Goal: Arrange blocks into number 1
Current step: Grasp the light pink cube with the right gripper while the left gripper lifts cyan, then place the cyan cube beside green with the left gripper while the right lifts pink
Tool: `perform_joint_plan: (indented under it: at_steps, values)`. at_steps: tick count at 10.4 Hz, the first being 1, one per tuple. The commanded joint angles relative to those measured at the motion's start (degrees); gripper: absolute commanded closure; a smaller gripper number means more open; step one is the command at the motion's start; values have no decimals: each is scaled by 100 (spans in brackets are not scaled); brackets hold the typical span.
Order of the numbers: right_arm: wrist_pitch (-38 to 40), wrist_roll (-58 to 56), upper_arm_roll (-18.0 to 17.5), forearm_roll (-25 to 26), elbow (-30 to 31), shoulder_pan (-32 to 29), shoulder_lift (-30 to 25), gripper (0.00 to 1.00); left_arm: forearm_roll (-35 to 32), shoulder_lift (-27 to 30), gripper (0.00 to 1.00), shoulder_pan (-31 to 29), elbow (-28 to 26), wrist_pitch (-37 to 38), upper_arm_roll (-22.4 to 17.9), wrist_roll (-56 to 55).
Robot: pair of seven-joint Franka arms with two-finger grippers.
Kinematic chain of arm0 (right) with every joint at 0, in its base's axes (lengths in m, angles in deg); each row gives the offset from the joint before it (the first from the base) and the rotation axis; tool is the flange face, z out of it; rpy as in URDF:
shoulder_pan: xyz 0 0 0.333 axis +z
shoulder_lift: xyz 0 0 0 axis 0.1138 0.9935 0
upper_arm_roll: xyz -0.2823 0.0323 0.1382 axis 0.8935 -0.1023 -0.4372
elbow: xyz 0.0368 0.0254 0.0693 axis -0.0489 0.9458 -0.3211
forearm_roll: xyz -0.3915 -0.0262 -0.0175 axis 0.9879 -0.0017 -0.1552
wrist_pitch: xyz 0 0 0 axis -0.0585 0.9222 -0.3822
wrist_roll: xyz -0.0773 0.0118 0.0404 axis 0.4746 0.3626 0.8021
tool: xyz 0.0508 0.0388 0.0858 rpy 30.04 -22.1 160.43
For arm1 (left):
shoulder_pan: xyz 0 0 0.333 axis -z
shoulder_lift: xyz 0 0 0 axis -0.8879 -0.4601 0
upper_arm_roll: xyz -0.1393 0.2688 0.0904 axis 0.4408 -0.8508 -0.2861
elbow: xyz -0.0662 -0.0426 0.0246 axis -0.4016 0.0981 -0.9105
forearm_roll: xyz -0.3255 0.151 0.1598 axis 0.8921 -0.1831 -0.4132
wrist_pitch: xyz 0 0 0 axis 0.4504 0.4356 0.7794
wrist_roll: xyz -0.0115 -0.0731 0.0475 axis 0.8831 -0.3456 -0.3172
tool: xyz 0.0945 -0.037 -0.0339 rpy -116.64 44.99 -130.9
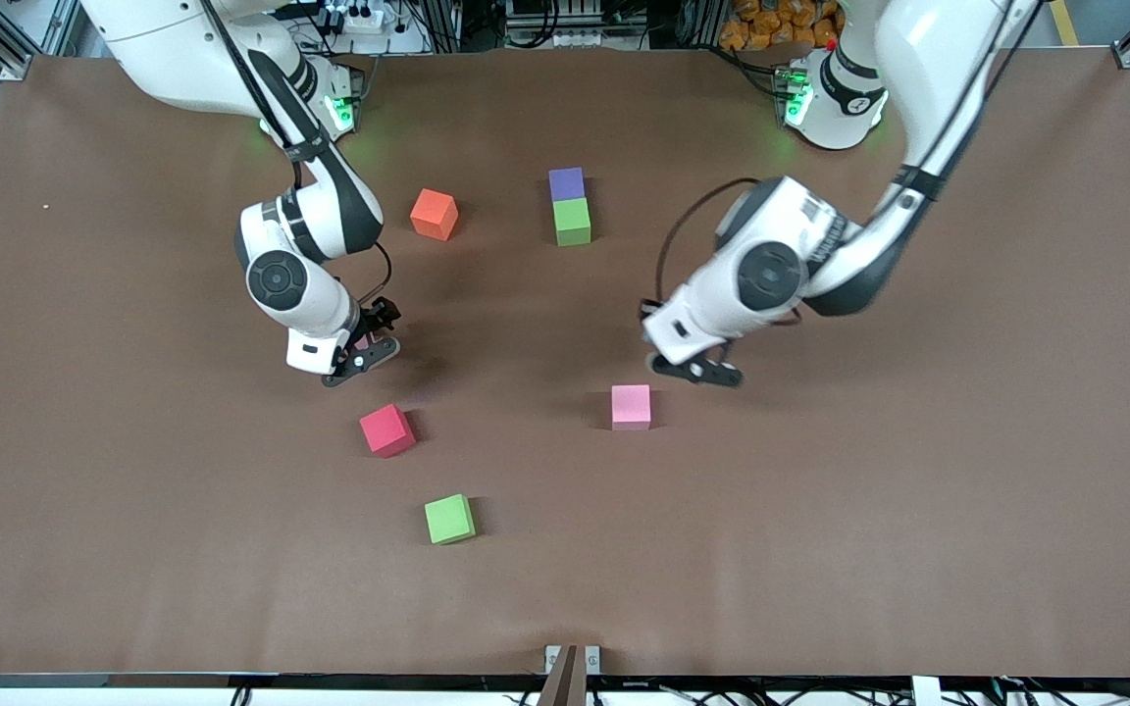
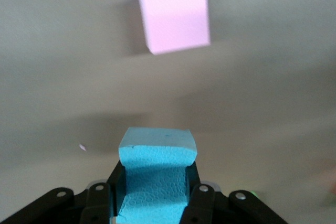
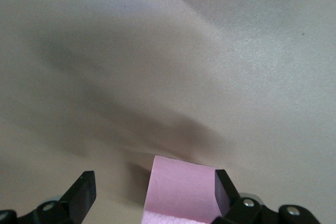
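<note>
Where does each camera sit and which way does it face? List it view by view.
Front: high across the table, facing the arms' bases; both arms show.
Left wrist: on that arm, looks down past left gripper shut on sky blue block.
Right wrist: looks down past open right gripper straddling second pink block.
Shared: front and left wrist show the lone pink block.

open table (image 1: 820, 510) around lone pink cube (image 1: 631, 406)

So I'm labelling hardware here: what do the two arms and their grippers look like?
Both arms are glossy white with black joint bands, round grey joint caps and a black cable looping by the wrist. The left gripper and right gripper have black fingers. Green lights glow at both bases.
</note>
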Motion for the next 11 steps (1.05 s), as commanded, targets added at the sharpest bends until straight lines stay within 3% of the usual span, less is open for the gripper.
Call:
perform_joint_plan:
  at_steps: [1, 6, 11]
  values:
    - [-23, -355, -55, 80, 208, -308, -253, 0, -23, -102, 100, 494, -25, -194, -6, -878]
    - [3, -339, -55, 71, 243, -529, -191, 0, -189, -445, 100, 1638, -68, -905, -340, -2417]
    - [460, 127, -72, -174, 287, -714, -244, 0, -786, -472, 100, 1973, -612, -1178, -340, -3043]
